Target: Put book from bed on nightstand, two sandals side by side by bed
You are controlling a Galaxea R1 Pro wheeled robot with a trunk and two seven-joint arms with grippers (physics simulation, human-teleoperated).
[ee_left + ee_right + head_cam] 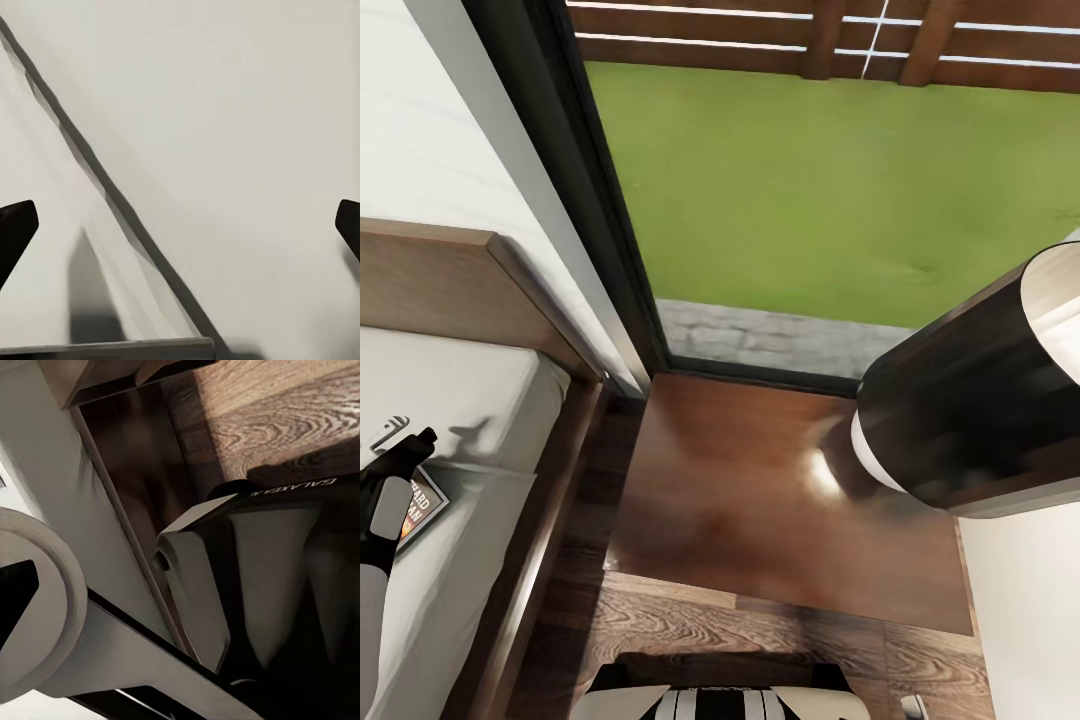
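Book (422, 505) is being kept on the bed (480, 440), not yet moved to the nightstand (760, 490); left end effector (405, 440) is being held apart just over it; right end effector's state cannot be told

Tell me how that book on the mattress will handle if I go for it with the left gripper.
The book looks thin and lies flat on the soft mattress, so it is probably light and may flex a little. With no edge raised, the fingers might push it into the bedding or slide it. The left gripper stands open over it.
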